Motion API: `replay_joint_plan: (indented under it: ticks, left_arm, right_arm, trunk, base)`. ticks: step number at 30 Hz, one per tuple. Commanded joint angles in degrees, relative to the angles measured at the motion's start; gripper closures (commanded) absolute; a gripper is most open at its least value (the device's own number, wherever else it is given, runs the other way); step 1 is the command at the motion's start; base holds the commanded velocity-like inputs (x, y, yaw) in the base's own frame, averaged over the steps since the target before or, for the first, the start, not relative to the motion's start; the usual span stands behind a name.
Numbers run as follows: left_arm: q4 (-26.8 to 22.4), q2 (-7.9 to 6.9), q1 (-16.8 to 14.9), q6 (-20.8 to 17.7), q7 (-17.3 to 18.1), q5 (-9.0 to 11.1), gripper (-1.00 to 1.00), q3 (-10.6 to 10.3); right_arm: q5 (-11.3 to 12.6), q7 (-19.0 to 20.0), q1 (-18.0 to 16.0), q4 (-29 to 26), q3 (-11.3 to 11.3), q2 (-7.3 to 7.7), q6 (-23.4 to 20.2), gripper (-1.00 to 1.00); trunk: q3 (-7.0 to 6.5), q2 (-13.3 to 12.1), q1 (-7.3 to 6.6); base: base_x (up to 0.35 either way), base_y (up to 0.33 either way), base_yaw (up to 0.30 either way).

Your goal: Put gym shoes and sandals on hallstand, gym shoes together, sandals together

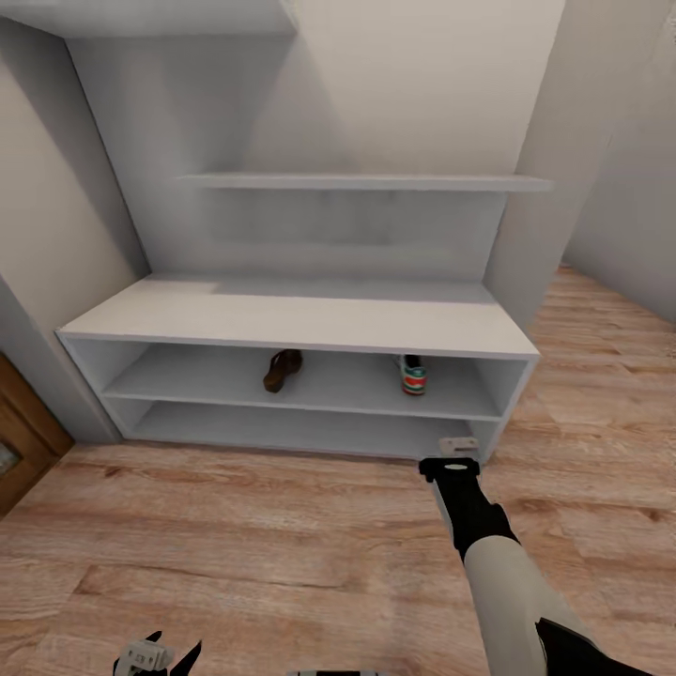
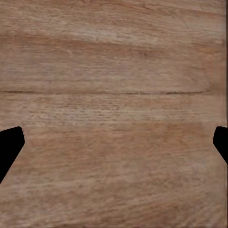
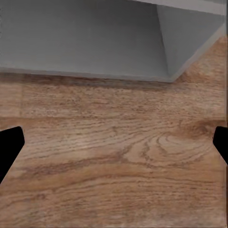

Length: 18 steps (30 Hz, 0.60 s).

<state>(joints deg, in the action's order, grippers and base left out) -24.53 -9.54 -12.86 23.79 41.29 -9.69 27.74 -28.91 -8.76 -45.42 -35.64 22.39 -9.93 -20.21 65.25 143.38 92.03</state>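
Nearest, at the bottom left of the head view, the left gripper (image 1: 158,657) hangs low over the corridor floor (image 1: 235,545); its wrist view shows its fingertips (image 2: 10,147) spread wide over bare planks. Further out on the right, the right gripper (image 1: 457,457) reaches toward the near right corner of the hallstand (image 1: 300,314), its fingertips (image 3: 9,149) likewise wide apart with nothing between them, above the floor just before the unit's base. Beyond, on the upper open shelf, one sandal (image 1: 282,369) lies left of centre and one gym shoe (image 1: 412,374) sits well apart to its right.
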Motion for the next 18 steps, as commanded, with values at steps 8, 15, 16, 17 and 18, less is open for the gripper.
replay_joint_plan:
  ticks: [8, 15, 16, 17, 18]
  left_arm:
    - [-0.04, -0.04, -0.06, 0.27, 0.25, -0.53, -1.00, 0.90]
    - [-0.07, -0.13, -0.06, 0.29, 0.24, -0.51, -1.00, 1.06]
    - [-0.07, -0.13, -0.06, 0.27, 0.21, -0.51, -1.00, 1.06]
    - [-0.07, -0.13, -0.06, 0.26, 0.19, -0.51, -1.00, 1.07]
    - [-0.08, -0.13, -0.06, 0.25, 0.17, -0.51, -1.00, 1.07]
  right_arm:
    - [-0.55, 0.17, 1.05, 6.18, 0.26, -0.07, 4.11, -1.00]
    - [-0.75, 0.33, 3.58, 17.59, 0.22, 1.87, 17.78, -1.00]
    - [-0.78, 0.35, 3.77, 19.48, 0.21, 2.64, 19.74, -1.00]
    - [-0.82, 0.36, 3.96, 21.42, 0.21, 3.43, 21.73, -1.00]
    - [-0.87, 0.38, 4.29, 25.31, 0.14, 5.04, 25.63, -1.00]
  trunk:
    - [0.05, 0.02, -0.05]
    - [0.05, 0.02, -0.05]
    - [0.05, 0.02, -0.05]
    - [0.05, 0.02, -0.05]
    - [0.05, 0.02, -0.05]
  base:
    - [-0.230, 0.000, 0.000]
    - [-0.036, 0.000, 0.000]
    - [-0.012, 0.000, 0.000]
    - [-0.010, 0.000, 0.000]
    - [-0.006, 0.000, 0.000]
